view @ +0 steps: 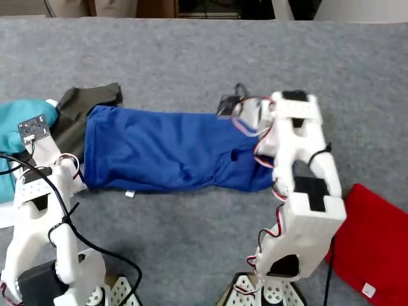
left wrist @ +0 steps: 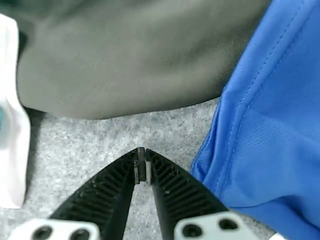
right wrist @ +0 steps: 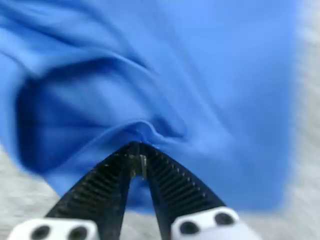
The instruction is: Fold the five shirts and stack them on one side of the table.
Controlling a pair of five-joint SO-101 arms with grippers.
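A fixed camera hangs over the table (view: 191,51). It looks down from the arms' side toward the far edge, wide enough to take in the whole blue shirt (view: 159,150). The left wrist camera sits just behind the left gripper (left wrist: 141,167) and looks along it from very near the tabletop, catching one edge of the blue shirt and the dark shirt (left wrist: 130,60). The right wrist camera peers past the right gripper (right wrist: 137,162), closer still, onto the blue shirt's other end. All three views share that shirt.

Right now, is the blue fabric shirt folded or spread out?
Partly folded: the blue fabric shirt lies as a long narrow band, not a compact square; the right gripper pinches a ridge of it.
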